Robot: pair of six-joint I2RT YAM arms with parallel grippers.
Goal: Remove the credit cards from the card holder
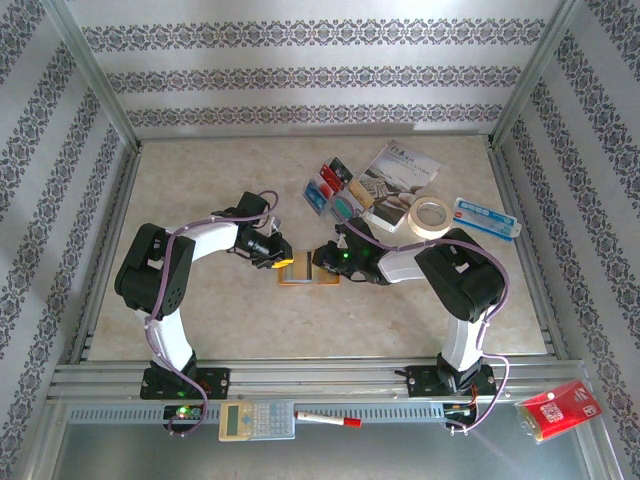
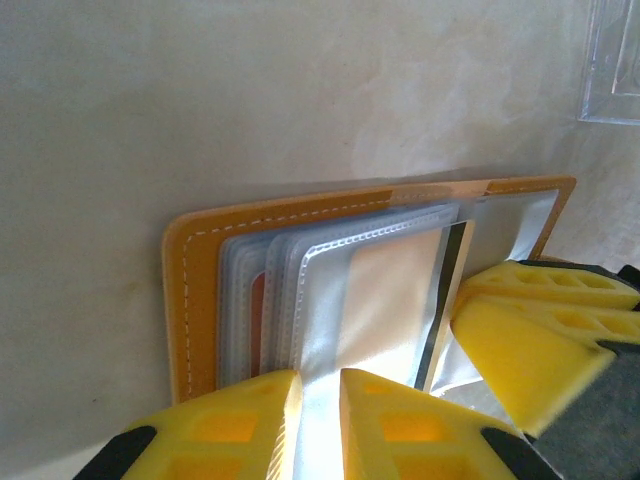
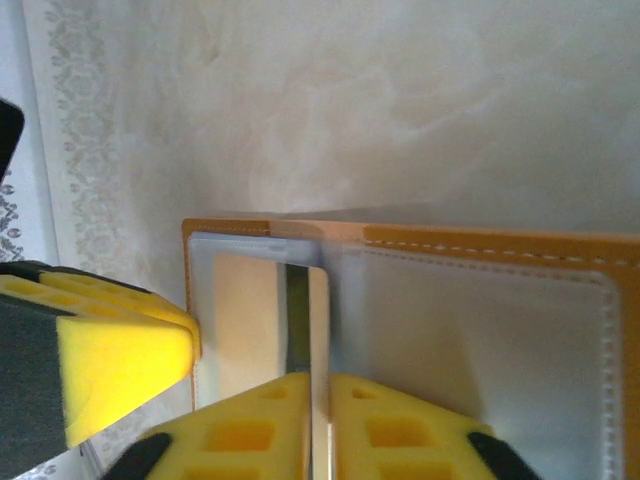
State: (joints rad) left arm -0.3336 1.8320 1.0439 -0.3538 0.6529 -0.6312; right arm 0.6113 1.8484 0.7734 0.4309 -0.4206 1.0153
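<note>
Top view: the card holder (image 1: 300,270) lies open and flat on the surface (image 1: 200,180), midway btw. the two arms, its long axis running left-right. The left hand (image 1: 274,256) sits toward its left end and the right hand (image 1: 326,259) near its middle, both on it and about equally near. A fan of cards (image 1: 332,190) lies out beyond it, beside a brochure (image 1: 402,168) and a tape roll (image 1: 432,215).

Left wrist view: the left hand (image 2: 318,425) is part open over a clear sleeve (image 2: 320,330) of the card holder, its fingers a little apart w/ the plastic between them. A tan card (image 2: 390,290) sits inside that sleeve. The right hand's yellow fingers (image 2: 530,335) crowd in just to the right of it.

Right wrist view: the right hand (image 3: 320,430) is slightly open around a thin upright edge. It reads to us as a sleeve leaf, though we can't rule out a card edge. The tan card lies just left of that edge, i.e. toward the left hand.

We reckon the left hand will anchor the holder — so the pull would go rightward, along the long axis and away from the anchor.
</note>
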